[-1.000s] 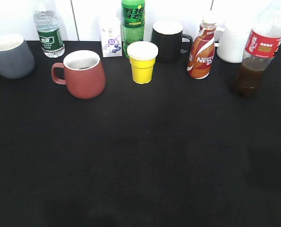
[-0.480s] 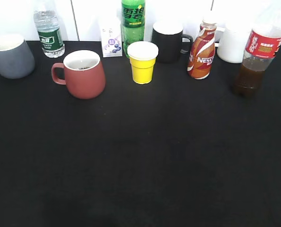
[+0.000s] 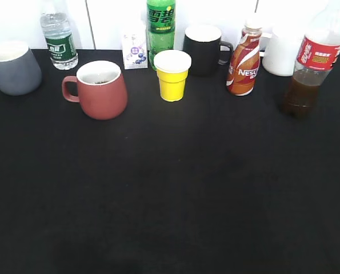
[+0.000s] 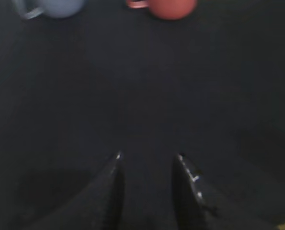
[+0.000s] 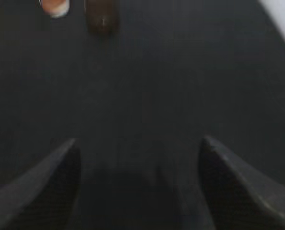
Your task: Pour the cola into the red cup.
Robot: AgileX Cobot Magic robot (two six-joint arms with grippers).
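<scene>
Nothing is grasped yet; this looks like the approach. The right gripper point(image 5: 137, 143) hangs wide apart and empty, the cola point(image 5: 101, 17) far ahead of it, slightly left. The left gripper point(image 4: 147, 158) stands narrowly parted, empty, the red cup point(image 4: 170, 7) well ahead. Next, I reckon, the right arm must reach forward and close around the bottle. I count four bottles, four mugs, one yellow paper cup point(image 3: 172, 75).

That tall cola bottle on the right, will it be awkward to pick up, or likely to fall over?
The cola bottle is tall and narrow, so a push high up would probably tip it. The dark drink fills only its lower part, so it is likely fairly light and bottom-heavy. Its clear plastic wall may flex and feel slick when squeezed.
</scene>
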